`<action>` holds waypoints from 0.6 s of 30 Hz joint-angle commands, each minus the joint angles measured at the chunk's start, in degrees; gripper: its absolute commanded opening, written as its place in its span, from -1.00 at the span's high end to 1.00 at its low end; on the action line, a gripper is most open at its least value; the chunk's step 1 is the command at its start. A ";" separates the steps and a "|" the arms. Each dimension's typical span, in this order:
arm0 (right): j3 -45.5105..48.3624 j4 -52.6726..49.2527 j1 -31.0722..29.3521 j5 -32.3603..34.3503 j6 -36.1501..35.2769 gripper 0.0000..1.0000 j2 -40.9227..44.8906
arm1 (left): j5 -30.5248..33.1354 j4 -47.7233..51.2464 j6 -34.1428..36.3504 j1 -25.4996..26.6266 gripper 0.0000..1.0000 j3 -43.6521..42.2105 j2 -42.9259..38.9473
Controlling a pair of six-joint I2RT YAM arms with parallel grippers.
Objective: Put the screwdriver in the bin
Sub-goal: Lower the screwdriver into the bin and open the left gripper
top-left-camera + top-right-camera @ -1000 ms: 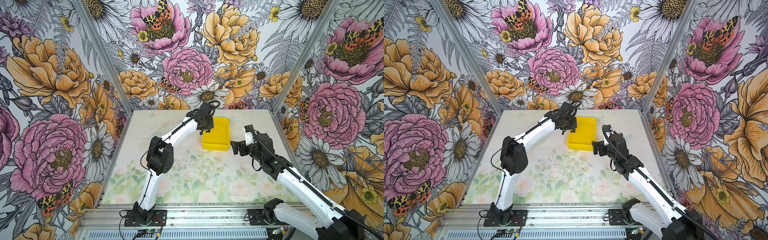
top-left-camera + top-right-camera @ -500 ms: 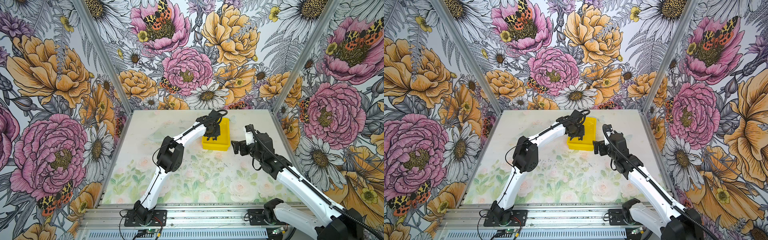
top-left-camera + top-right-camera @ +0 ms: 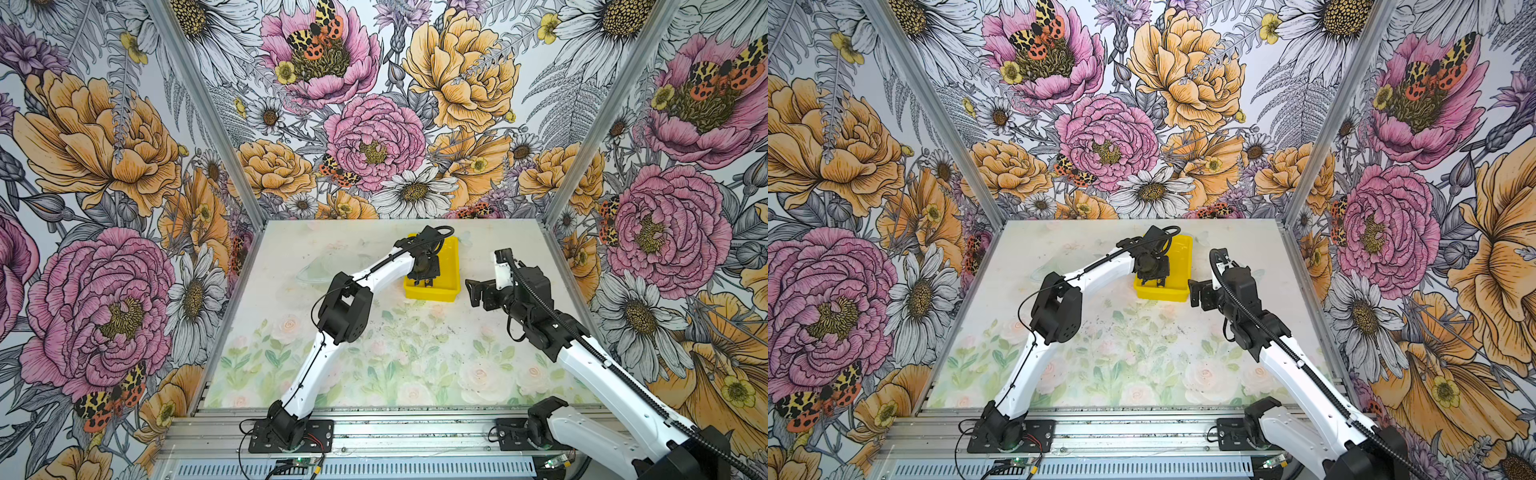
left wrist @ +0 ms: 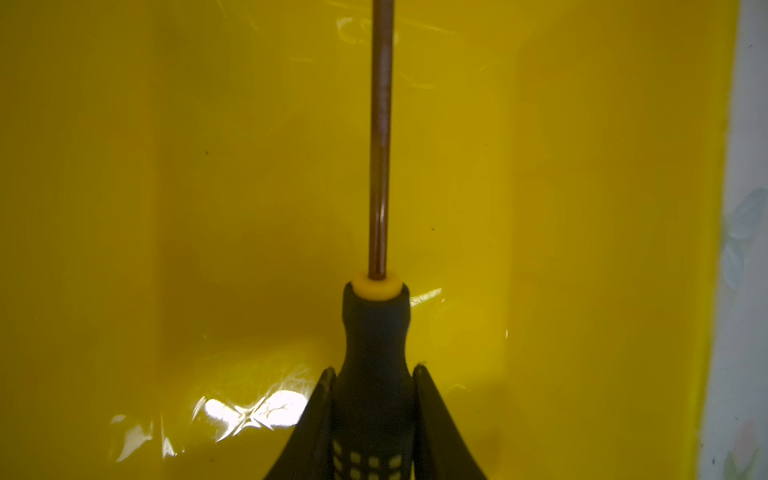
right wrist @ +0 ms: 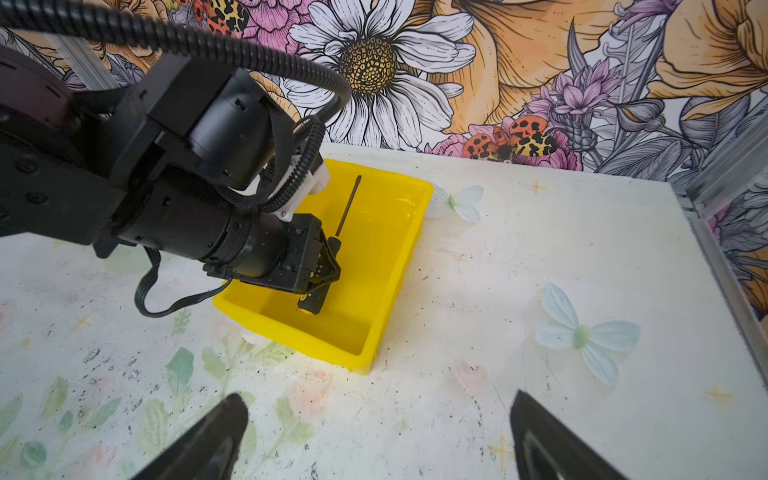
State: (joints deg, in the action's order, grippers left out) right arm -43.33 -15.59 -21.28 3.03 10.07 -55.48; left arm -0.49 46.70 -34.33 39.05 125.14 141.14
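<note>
The left tool (image 4: 374, 374) clamps the screwdriver (image 4: 375, 332) by its black handle over the bin (image 4: 208, 208) floor.

Tabletop (image 3: 374, 365), pale floral print, dark-speckled. Two pale printed butterflies (image 5: 582, 332) (image 5: 457, 201). Floral walls (image 3: 374, 137).

The screwdriver (image 5: 328, 266) hangs inside the bin (image 5: 399, 266), on the table (image 5: 540, 257).

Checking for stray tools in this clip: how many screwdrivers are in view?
1. The screwdriver is clamped by its handle in the left pincer, inside the yellow bin. No others show on the table, though the arms may hide some.
</note>
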 commanded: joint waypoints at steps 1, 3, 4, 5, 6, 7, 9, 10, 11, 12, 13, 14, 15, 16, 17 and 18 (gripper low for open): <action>0.87 0.27 0.45 1.00 0.21 -0.99 1.05 | 1.63 -0.91 -1.01 0.31 0.86 0.27 0.44; 0.83 -0.02 0.58 1.76 -0.09 -0.99 1.30 | 1.85 -0.83 -1.26 0.26 0.85 0.19 0.79; 0.88 -0.12 0.62 2.21 -0.22 -0.99 1.47 | 2.10 -0.70 -1.44 0.25 0.85 0.19 1.07; 0.97 -0.22 0.71 2.54 -0.30 -0.99 1.72 | 2.45 -0.52 -1.58 0.16 0.84 0.26 1.23; 1.05 -0.31 0.89 2.74 -0.41 -0.99 1.99 | 2.83 -0.22 -1.76 0.15 0.84 0.49 1.49; 1.10 -0.39 1.08 2.81 -0.51 -0.99 2.25 | 3.24 -0.13 -1.88 0.15 0.83 0.53 1.69; 1.16 -0.68 1.54 2.89 -0.70 -0.99 2.58 | 3.88 0.18 -2.07 0.15 0.81 0.61 1.92; 1.18 -0.82 1.66 2.95 -0.85 -0.99 2.81 | 4.20 0.26 -2.05 0.15 0.80 0.58 2.03; 1.23 -0.92 1.93 2.95 -1.01 -0.99 2.93 | 4.35 0.24 -2.19 0.07 0.80 0.54 2.18; 1.23 -1.15 2.20 2.95 -1.21 -0.99 3.09 | 4.40 0.41 -2.61 0.00 0.80 0.41 2.34; 1.21 -1.31 2.35 2.99 -1.31 -0.99 3.20 | 4.22 0.30 -3.10 -0.06 0.79 0.15 2.43; 1.08 -1.49 2.55 3.04 -1.40 -0.99 3.43 | 4.01 0.26 -3.52 -0.16 0.78 -0.06 2.58; 1.09 -1.62 2.72 3.27 -1.38 -0.99 3.62 | 4.03 0.25 -3.64 -0.05 0.77 -0.07 2.61; 1.27 -1.76 2.80 3.42 -1.45 -0.99 3.92 | 4.23 0.32 -3.58 -0.03 0.75 -0.07 2.66; 1.26 -1.77 2.94 3.63 -1.39 -0.99 4.28 | 4.35 0.27 -3.60 0.07 0.73 -0.01 2.65; 1.36 -1.84 3.01 3.74 -1.37 -0.99 4.54 | 4.36 0.24 -3.55 0.07 0.69 0.14 2.73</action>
State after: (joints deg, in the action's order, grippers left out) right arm -42.52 -16.69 -18.65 5.28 9.37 -52.66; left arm 2.15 46.92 -37.01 39.05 125.14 142.85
